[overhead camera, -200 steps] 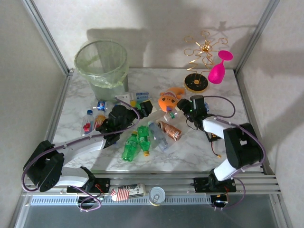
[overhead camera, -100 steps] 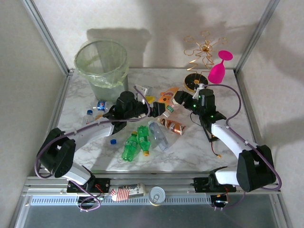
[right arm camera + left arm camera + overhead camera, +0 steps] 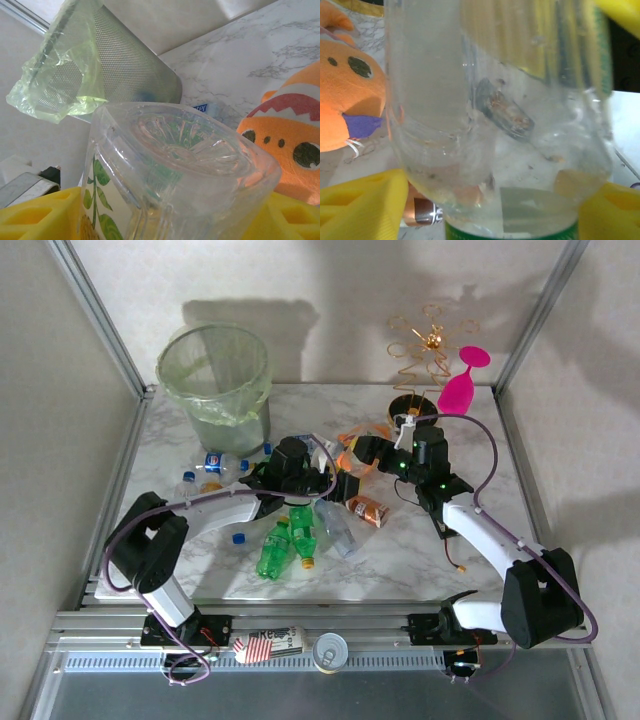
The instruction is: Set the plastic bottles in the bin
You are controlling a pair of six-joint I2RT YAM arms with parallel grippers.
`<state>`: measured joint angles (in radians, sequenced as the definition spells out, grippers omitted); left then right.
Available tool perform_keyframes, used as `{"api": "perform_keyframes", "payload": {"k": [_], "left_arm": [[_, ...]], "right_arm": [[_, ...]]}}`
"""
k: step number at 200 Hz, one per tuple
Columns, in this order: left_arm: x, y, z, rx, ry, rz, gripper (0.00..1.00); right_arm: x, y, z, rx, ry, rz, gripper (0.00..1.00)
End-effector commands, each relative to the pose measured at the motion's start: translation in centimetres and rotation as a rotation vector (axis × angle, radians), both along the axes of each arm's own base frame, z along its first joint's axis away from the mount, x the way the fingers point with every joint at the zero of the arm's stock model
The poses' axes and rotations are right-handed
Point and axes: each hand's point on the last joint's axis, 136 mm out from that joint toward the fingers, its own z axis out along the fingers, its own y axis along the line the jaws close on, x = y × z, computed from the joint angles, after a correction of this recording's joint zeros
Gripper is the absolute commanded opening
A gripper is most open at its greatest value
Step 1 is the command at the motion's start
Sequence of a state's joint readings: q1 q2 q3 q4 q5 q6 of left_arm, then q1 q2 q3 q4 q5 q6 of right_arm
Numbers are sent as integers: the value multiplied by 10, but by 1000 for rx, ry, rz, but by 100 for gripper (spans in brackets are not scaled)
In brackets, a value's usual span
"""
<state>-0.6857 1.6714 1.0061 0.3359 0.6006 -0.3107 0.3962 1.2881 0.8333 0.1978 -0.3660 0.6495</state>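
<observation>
My left gripper point(image 3: 336, 482) is closing on a clear plastic bottle point(image 3: 495, 115) with a green label, between the yellow pads point(image 3: 360, 210) at the table's middle. Just right of it, my right gripper point(image 3: 366, 452) is shut on the same clear bottle point(image 3: 180, 165) with a leaf-print label, its base facing the camera. The bin point(image 3: 215, 380) stands at the back left, with its mesh wall and green bag point(image 3: 95, 70) showing past the right gripper's bottle. Loose on the table are two green bottles point(image 3: 285, 540), a clear one point(image 3: 335, 525), a blue-labelled one and a brown can.
An orange fish toy point(image 3: 352, 445) lies between and behind the two grippers. The gold wire stand point(image 3: 425, 355) and pink goblet point(image 3: 462, 385) are at the back right. A loose blue cap point(image 3: 238, 537) lies near the left arm.
My left gripper has swung right towards the bottle in my right gripper. My right arm has risen and reached left with its bottle, so the two grippers now sit close together.
</observation>
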Motion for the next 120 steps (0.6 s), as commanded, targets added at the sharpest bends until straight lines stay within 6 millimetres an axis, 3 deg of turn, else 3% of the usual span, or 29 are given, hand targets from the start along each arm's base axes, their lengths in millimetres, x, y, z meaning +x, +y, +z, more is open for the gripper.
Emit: {"api": "perform_keyframes", "payload": {"k": [1,46,54,69,92,120], "left_arm": [[2,-7,11,-18,-15,-18,68],[4,-6,18,-35,-25,-3,38],[4,-6,20,-38,-27,5,37],[7,-4,22,-43,-35,24,34],[13,4,30,-45,-57,82,23],[22,17,44,-52,-91,165,10]], "right_arm": [[-3,8,29,20,-86,37,52],[-4,9,24,15,-78,38,53],[-4,9,24,15,-79,37,54],[-2,6,27,12,-85,23,61],[1,-1,31,-13,-91,-22,77],[2,-15,39,-57,-102,-91,84]]}}
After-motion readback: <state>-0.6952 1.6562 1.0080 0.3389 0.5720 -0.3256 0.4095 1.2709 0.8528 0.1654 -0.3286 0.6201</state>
